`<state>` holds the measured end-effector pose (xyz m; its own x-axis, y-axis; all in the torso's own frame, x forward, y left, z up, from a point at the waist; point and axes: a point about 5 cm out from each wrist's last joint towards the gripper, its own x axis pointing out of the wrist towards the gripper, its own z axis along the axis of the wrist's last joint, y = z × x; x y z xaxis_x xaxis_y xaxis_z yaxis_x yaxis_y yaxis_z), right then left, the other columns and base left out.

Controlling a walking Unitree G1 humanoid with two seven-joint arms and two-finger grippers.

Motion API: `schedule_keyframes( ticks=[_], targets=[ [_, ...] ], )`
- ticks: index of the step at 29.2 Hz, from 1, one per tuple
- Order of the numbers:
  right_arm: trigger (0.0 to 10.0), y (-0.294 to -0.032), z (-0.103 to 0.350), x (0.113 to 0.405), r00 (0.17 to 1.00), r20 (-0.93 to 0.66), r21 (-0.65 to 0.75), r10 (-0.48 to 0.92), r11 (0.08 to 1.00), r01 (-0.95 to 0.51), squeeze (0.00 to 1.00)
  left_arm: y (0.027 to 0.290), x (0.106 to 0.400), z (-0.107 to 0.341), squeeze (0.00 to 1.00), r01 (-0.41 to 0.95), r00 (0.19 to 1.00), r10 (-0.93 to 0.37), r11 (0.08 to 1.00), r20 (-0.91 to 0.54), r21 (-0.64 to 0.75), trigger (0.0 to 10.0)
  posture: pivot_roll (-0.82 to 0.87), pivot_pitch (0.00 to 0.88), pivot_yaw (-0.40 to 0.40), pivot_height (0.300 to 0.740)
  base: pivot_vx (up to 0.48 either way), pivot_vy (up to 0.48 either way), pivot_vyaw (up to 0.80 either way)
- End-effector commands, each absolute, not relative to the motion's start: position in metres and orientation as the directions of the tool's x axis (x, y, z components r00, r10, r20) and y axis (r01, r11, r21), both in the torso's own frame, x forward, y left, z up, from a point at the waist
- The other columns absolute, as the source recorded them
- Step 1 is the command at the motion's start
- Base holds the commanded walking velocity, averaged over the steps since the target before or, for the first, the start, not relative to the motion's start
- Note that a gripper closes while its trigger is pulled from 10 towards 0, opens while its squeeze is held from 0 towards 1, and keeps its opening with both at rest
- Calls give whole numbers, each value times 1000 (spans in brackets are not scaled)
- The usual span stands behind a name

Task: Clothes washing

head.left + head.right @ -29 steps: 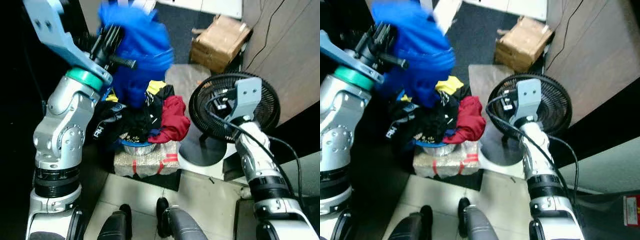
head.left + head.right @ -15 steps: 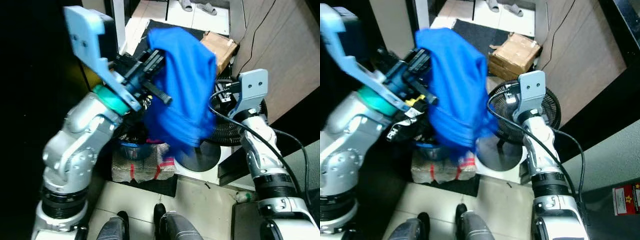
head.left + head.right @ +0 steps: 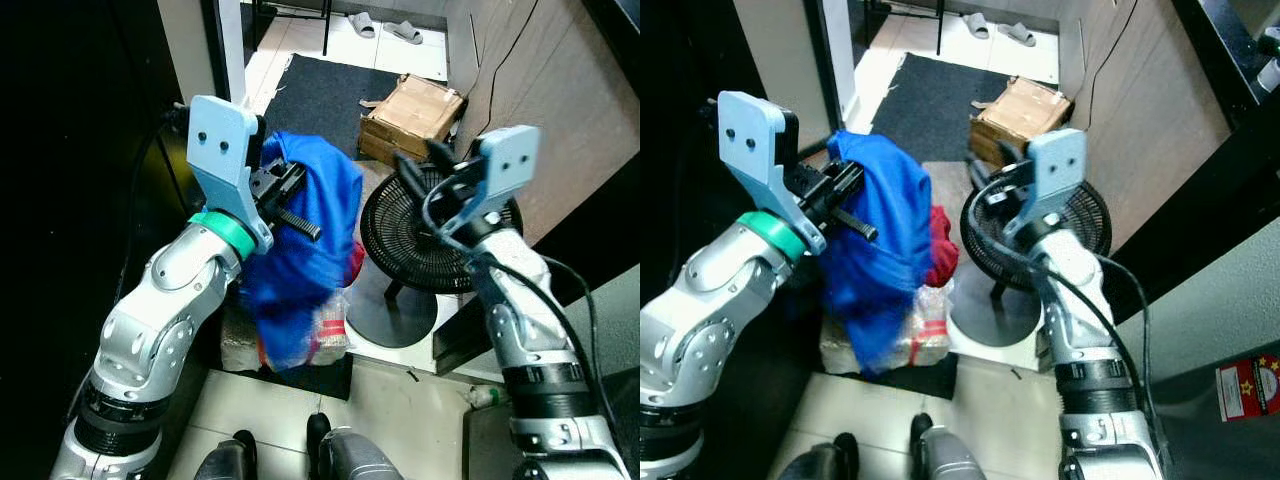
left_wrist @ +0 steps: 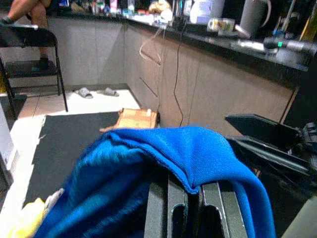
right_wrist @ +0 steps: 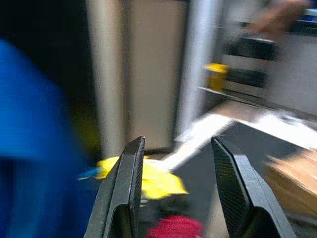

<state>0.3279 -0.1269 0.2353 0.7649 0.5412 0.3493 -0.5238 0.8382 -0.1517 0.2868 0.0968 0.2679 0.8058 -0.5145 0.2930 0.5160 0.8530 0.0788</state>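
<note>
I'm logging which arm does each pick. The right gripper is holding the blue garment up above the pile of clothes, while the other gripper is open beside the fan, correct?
Not quite: the left gripper holds the blue garment, as the left eye view shows. The right gripper is the open one, near the fan.

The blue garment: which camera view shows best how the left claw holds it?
The left wrist view shows it best: the blue garment lies draped over the shut fingers of the left claw, close up. The eye views show it whole, hanging from that claw above the laundry pile. The right wrist view gives a blue blur.
</note>
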Motion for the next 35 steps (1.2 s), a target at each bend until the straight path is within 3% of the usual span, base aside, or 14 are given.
schedule_keyframes(
  ticks=[1, 14, 15, 22, 25, 31, 35],
  targets=[
    [10000, -120, 236, 322, 732, 345, -152, 588, 804, -575, 0, 93, 284, 264, 0, 529, 798, -534, 843, 281, 97, 10000, -19, 117, -9, 740, 0, 0, 0],
    [10000, -108, 231, 304, 659, 324, -40, 679, 705, -708, 0, 96, 286, 259, 0, 518, 809, -526, 849, 262, 107, 10000, -22, 114, -1, 740, 0, 0, 0],
    [10000, -109, 226, 305, 668, 306, -23, 678, 707, -707, 976, 95, 287, 260, 0, 519, 808, -527, 848, 262, 106, 10000, -22, 115, 0, 740, 0, 0, 0],
    [10000, -112, 220, 311, 675, 283, 25, 681, 699, -715, 1000, 93, 288, 260, 0, 521, 807, -528, 847, 266, 102, 10000, -19, 114, 1, 740, 0, 0, 0],
    [10000, -117, 208, 298, 617, 208, 34, 759, 625, -780, 1000, 91, 288, 262, 0, 523, 803, -529, 846, 273, 102, 10000, -18, 119, 0, 740, 0, 0, 0],
    [10000, -134, 183, 280, 597, 83, 46, 798, 595, -802, 1000, 89, 288, 263, 0, 530, 799, -535, 842, 274, 99, 10000, -27, 125, 9, 740, 0, 0, 0],
    [10000, -131, 182, 282, 594, 76, 45, 801, 592, -805, 1000, 89, 288, 263, 0, 532, 798, -537, 841, 274, 98, 10000, -25, 125, 10, 740, 0, 0, 0]
  ],
)
